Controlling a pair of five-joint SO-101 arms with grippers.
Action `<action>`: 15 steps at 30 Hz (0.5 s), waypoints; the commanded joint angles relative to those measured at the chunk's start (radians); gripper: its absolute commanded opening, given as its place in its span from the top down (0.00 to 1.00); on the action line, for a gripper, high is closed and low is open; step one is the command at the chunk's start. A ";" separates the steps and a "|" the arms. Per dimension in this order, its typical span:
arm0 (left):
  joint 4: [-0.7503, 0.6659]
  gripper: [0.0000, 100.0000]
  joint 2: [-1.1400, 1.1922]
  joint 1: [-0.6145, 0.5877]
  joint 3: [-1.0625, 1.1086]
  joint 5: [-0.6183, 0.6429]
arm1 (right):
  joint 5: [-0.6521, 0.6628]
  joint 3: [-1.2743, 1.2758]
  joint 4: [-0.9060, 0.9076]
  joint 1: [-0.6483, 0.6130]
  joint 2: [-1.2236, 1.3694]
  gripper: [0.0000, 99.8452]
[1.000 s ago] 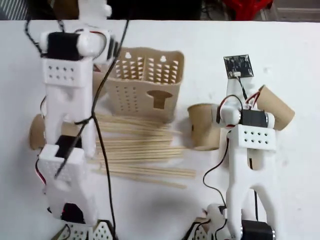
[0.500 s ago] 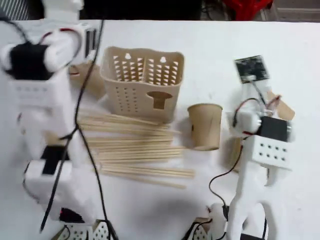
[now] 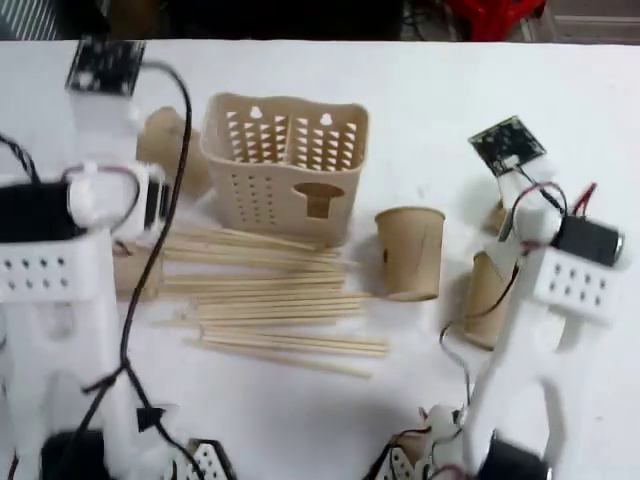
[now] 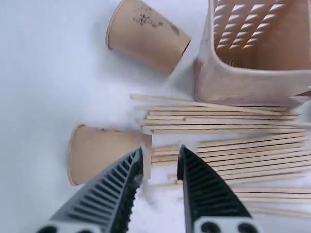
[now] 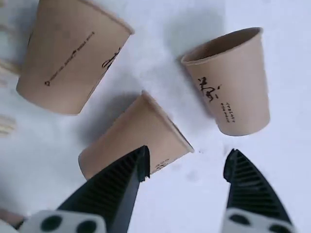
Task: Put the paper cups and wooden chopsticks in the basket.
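Wooden chopsticks [image 3: 275,300]: 1 loose pile, flat on the white table [image 3: 430,90], between the 2 arms, its far edge just in front of the basket. Left gripper [image 4: 160,162]: fingers a little apart, empty, above the pile's end and the base of paper cup 1 [image 4: 102,151], which lies on its side just beside the sticks. Right gripper [image 5: 187,165]: fingers wide apart, empty, over paper cup 2 [image 5: 131,138], which lies on its side. Paper cup 3 [image 5: 73,51]: between the chopsticks and the right arm, near the basket's corner; lying on its side. Paper cup 4 [image 5: 231,80]: just beyond paper cup 2. Paper cup 5 [image 4: 146,34]: on its side, beside the basket's left wall. Basket [image 3: 285,160]: upright, slotted walls, mouth up, farthest back.
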 commanded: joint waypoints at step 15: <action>-0.546 0.86 -0.357 -0.150 0.994 -0.058 | 0.483 -0.417 0.246 0.074 0.561 0.75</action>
